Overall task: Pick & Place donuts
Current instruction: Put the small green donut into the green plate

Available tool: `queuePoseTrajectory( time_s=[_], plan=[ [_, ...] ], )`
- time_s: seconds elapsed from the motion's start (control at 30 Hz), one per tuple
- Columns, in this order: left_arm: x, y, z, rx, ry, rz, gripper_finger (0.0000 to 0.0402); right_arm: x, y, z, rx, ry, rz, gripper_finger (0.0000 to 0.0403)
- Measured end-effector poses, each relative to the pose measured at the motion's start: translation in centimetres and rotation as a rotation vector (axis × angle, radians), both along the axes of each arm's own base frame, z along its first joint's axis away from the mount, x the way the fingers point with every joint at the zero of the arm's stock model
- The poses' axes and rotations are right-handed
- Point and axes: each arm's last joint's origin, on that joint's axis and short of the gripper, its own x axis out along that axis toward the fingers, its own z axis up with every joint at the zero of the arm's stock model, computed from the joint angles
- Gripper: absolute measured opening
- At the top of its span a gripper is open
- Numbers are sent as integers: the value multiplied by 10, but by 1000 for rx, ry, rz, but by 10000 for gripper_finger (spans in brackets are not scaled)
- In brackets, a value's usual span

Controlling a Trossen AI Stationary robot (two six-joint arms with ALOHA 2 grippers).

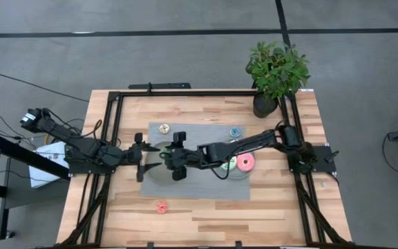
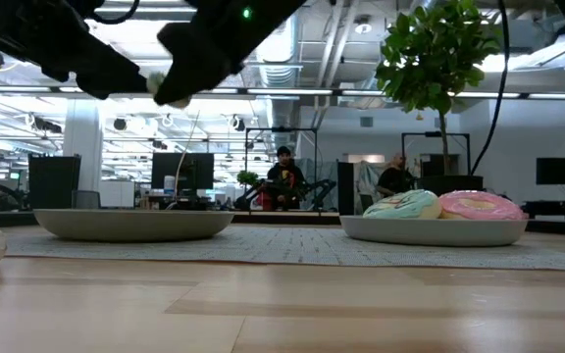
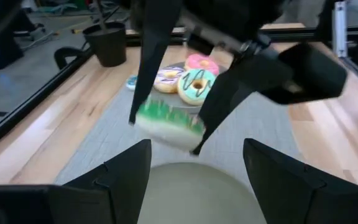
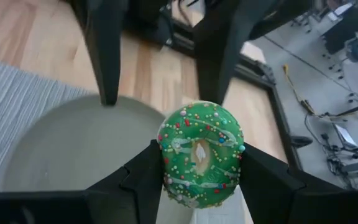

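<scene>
One small green donut [image 4: 200, 154], iced and dotted with sprinkles, is pinched between the two fingers of the right tool [image 4: 197, 180], which holds it in the air above an empty grey plate [image 4: 67, 146] on the left part of a grey mat [image 1: 199, 160]. The left tool [image 3: 194, 168] faces it from just beside the same plate, its fingers spread and holding nothing. On a second grey plate [image 2: 439, 231] to the right lie three large donuts: pink [image 2: 481, 205], mint-green [image 2: 402, 205] and white-lilac sprinkled [image 3: 168, 79]. A small tan donut [image 1: 164, 128] and a small blue donut [image 1: 235, 131] sit near the mat's far edge. A small red donut [image 1: 161, 206] lies on the bare wooden bench [image 1: 268, 214]. A potted plant [image 1: 276, 72] stands at the far right corner.
</scene>
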Motion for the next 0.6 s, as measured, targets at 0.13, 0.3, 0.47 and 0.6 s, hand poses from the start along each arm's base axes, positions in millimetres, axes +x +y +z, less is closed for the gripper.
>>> queuePoseTrajectory(
  time_s=[0.13,0.3,0.47,0.6],
  plan=[
    [0,2,0,17,-9,67,248,-1,1,-3,0,21,-4,178],
    [-1,4,1,11,-25,154,248,-2,3,-2,-7,23,2,176],
    [-1,4,1,-57,-41,176,255,-2,2,-3,-7,23,2,176],
    [-1,5,0,-80,-50,213,278,-1,3,-2,-6,10,2,176]
  ],
)
